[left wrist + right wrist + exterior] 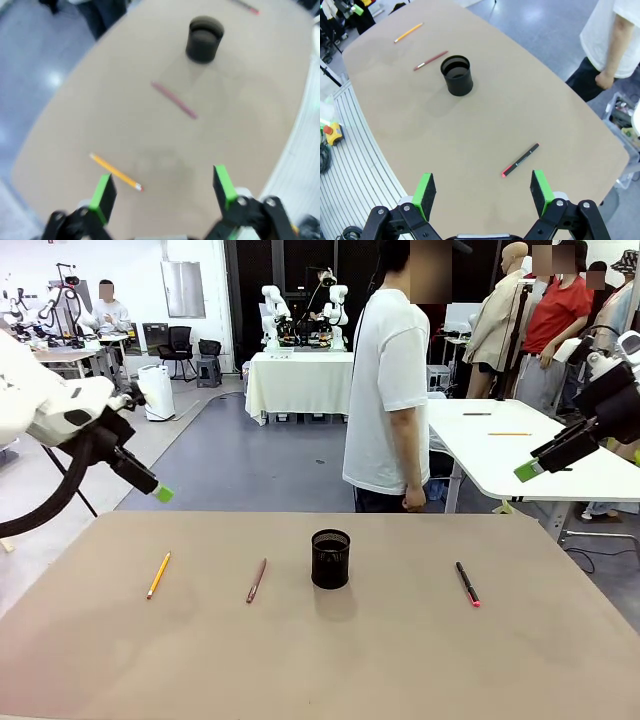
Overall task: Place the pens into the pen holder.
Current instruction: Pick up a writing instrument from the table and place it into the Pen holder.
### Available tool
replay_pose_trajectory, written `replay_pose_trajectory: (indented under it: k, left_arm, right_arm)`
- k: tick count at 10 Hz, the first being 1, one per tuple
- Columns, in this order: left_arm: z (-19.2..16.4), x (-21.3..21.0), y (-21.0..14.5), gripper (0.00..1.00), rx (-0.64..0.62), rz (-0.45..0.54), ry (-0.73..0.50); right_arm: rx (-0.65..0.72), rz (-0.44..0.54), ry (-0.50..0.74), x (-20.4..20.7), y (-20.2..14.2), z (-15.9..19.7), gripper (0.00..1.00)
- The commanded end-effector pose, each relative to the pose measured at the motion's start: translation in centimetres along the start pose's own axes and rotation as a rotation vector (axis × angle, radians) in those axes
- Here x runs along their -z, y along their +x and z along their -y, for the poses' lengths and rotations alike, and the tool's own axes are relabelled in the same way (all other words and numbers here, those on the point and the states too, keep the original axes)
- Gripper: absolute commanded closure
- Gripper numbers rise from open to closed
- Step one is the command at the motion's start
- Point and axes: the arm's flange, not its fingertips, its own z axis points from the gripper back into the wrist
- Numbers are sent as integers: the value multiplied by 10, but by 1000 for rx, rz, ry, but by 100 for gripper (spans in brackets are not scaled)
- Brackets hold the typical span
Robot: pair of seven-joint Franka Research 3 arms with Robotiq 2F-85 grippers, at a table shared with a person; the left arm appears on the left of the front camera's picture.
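We see the pen holder (331, 559) upright on the table (400, 670). Just left of it lies the reddish-brown pen (257, 580), and farther left the yellow pencil (158, 575). The black pen (467, 583) lies well to its right. Our left jaws and right jaws hang apart, empty, high on either side of the holder.

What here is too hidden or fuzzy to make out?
- Left wrist view: blur smears the reddish-brown pen and pen holder; the top edge crops the black pen.
- Front view: any print on the pencil is too small.
- Right wrist view: the picture's edge cuts off the person.
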Motion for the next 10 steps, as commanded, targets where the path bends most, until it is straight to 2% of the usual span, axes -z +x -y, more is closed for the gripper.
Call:
replay_pose_trajectory:
  k: [1, 4, 6, 7, 8, 10]
  left_arm:
    - [3, -8, 21, 0, -85, -121, 0]
    - [-8, 17, 29, 0, -386, -205, 200]
    - [-17, 35, 25, 0, -427, -230, 256]
    - [-18, 36, 25, 0, -363, -251, 231]
    - [-17, 28, 19, 0, -408, -206, 226]
    - [-17, 28, 19, 0, -408, -206, 226]
  right_arm:
    - [-2, 22, 17, 0, 1, 1, 0]
    - [-2, 22, 17, 0, 1, 1, 0]
    - [-2, 22, 17, 0, 1, 1, 0]
    - [-2, 22, 17, 0, 1, 1, 0]
    - [-2, 22, 17, 0, 1, 1, 0]
    - [-2, 22, 17, 0, 1, 1, 0]
